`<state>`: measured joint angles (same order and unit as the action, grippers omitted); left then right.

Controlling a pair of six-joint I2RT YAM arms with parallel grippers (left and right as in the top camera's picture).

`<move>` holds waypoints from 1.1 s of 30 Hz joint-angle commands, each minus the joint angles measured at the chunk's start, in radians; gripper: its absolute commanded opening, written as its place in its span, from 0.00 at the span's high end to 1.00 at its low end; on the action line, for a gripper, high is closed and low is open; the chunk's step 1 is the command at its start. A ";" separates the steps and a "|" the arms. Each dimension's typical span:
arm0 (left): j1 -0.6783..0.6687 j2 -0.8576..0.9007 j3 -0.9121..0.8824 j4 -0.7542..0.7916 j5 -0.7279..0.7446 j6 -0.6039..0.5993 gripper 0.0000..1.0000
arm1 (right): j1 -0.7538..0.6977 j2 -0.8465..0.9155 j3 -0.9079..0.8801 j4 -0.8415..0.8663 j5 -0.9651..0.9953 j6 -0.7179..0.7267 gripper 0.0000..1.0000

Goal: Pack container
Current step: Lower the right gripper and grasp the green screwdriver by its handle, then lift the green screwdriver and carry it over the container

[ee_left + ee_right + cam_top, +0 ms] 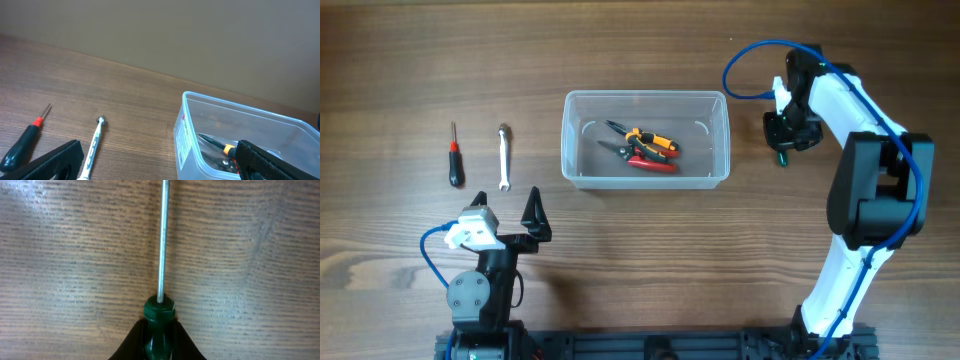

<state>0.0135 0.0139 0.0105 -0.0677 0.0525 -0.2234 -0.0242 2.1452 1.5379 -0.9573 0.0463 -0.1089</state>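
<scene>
Clear plastic describes the container (645, 180), which sits upper centre of the overhead frame with two pairs of pliers (645, 148) lying inside. A black-handled screwdriver (455, 160) and a wrench (504, 157) lie side by side well to its left, on the wooden table (640, 270). The left gripper (520, 225) waits at lower left. The right gripper (782, 138) is just right of the container and holds a green-handled screwdriver (782, 157). In the left wrist view, the jaws stand wide apart and empty, and the container fills the lower right. In the right wrist view, the jaws are clamped on the green handle, and the shaft points to the top of the frame over bare wood. Recommendation: lift the tool clear of the thick rim, centre it over the free floor beside the pliers, and lower it before releasing.
</scene>
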 commanded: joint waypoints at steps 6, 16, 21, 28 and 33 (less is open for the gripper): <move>0.006 -0.006 -0.005 -0.005 -0.002 -0.010 0.00 | -0.002 0.031 0.235 -0.109 0.018 0.006 0.96; 0.006 -0.006 -0.005 -0.005 -0.002 -0.010 0.00 | 0.050 0.017 0.669 -0.392 -0.046 -0.185 0.96; 0.006 -0.006 -0.005 -0.005 -0.002 -0.010 0.00 | 0.155 -0.028 0.798 -0.438 -0.159 -0.309 0.96; 0.006 -0.006 -0.005 -0.005 -0.002 -0.010 0.00 | 0.357 -0.049 0.795 -0.458 -0.160 -0.440 0.96; 0.006 -0.006 -0.005 -0.005 -0.002 -0.010 0.00 | 0.480 -0.049 0.777 -0.453 -0.161 -0.478 0.90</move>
<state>0.0135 0.0139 0.0105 -0.0677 0.0525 -0.2234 0.4007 2.1254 2.3196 -1.4101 -0.0925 -0.5243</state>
